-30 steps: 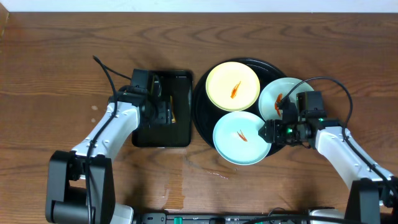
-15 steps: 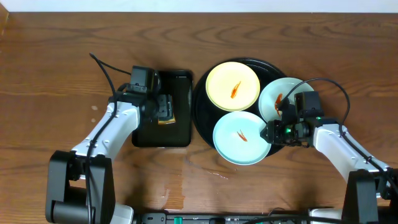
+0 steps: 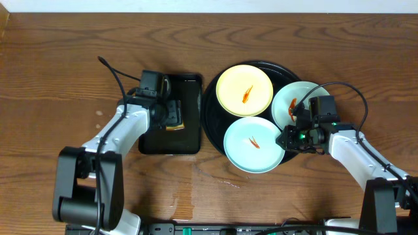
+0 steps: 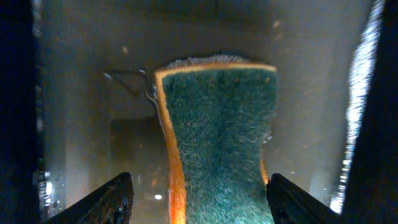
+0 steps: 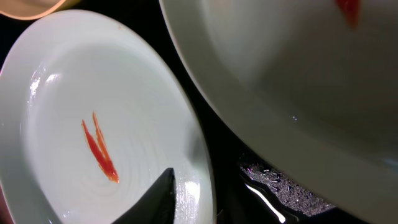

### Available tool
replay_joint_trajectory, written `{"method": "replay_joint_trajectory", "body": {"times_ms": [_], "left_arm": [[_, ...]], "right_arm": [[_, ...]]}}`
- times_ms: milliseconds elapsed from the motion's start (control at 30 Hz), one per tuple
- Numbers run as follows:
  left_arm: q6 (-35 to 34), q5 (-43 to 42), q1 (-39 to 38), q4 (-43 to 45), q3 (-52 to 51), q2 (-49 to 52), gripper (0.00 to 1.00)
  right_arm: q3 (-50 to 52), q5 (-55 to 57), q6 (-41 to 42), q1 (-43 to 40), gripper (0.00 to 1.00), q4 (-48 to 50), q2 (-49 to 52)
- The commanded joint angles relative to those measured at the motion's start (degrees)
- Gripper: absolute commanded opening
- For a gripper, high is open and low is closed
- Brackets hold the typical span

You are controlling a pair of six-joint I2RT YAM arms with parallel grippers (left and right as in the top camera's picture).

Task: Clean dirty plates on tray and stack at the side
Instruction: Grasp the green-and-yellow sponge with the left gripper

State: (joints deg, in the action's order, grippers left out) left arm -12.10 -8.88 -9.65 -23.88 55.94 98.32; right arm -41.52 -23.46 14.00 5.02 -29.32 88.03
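Yellow plate point(image 3: 244, 91) at far side, front mint plate point(image 3: 253, 145) at near edge, right mint plate point(image 3: 290, 104) at right edge, all lying smeared on round tray point(image 3: 209, 121); none stacked yet.
Right gripper point(image 3: 287, 138) sitting at tray's near-right rim between mint plates, one finger point(image 5: 163, 193) overlapping front plate's rim, probably for steadying. Other finger hidden, so grip unclear.
Left gripper point(image 4: 199, 199) hovering wide open astride sponge point(image 4: 217, 137) in rectangular tray point(image 3: 186, 137), probably for pickup. Sponge's near end cut off.

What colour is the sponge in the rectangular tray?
The sponge is dark green with an orange edge; clearest in the left wrist view.
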Motion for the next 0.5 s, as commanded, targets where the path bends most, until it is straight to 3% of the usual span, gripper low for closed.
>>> {"method": "replay_joint_trajectory", "body": {"times_ms": [0,367,467], "left_arm": [[-0.94,-0.15,-0.55,0.07,-0.26,0.87,0.70],[-0.90,1.49,-4.17,1.20,-0.26,1.44,0.70],[-0.92,2.71,-4.31,1.36,-0.26,2.49,0.65]], "right_arm": [[0.07,0.15,0.59,1.64,0.20,-0.02,0.24],[0.07,1.66,0.59,2.91,0.10,-0.20,0.24],[0.07,1.92,0.59,2.91,0.10,-0.24,0.24]]}}
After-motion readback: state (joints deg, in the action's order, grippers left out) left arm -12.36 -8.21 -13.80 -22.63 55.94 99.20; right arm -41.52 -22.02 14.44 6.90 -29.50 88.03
